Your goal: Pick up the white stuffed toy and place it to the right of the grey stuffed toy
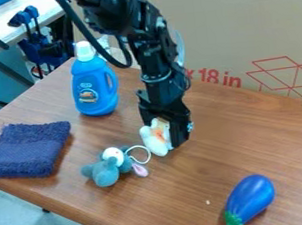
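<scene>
1. At the near right of the table [189,201], a blue eggplant [253,196] lay on its side, its green cap pointing toward the near edge. A pale speck [208,202] was just beside it, to the left.
2. Near the middle of the near edge sat a grey-blue plush [106,173] with a white patch and a pink piece. A thin white loop [149,157] stood out on its right, toward the white toy [155,143].
3. Just beyond the loop, around the table's middle, the white toy, marked with orange, was between the fingers of the black gripper [164,135]. The gripper was clamped on it and pointed down at the wood.
4. On the left lay a dark blue cloth [28,149], its rough pile showing, well apart from the gripper.
5. Farther back, a blue bottle [94,87] with a white cap stood upright, left of the arm [155,54], which came in from the top edge.
6. Behind the table, a cardboard box [219,32] with red print ran along the far side. At the upper left, beyond the bottle, were blue clamps [34,43].
</scene>
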